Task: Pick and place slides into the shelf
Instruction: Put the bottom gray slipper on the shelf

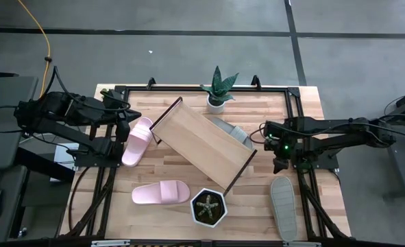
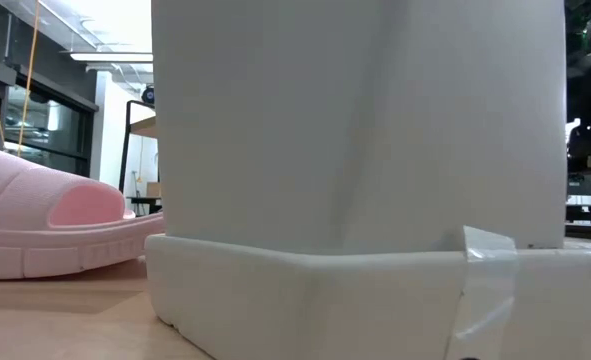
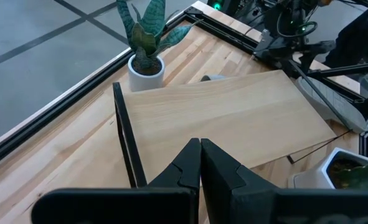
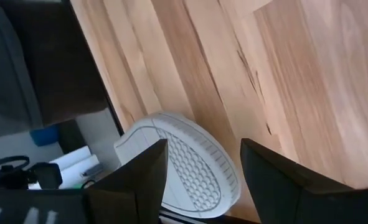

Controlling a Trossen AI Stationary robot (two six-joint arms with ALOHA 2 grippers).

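Now we see our right gripper (image 4: 202, 180) part open just above the upside-down grey slide (image 4: 184, 165). Our left gripper (image 3: 200, 163) is pinched shut, empty, beside the shelf (image 3: 221, 118).

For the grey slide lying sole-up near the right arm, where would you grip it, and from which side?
Grip the grey slide across its narrow width, near mid-length, coming from straight above. It lies sole-up and flat, so the strap is underneath; only the long side edges offer themselves. The right gripper, jaws open, is nearest.
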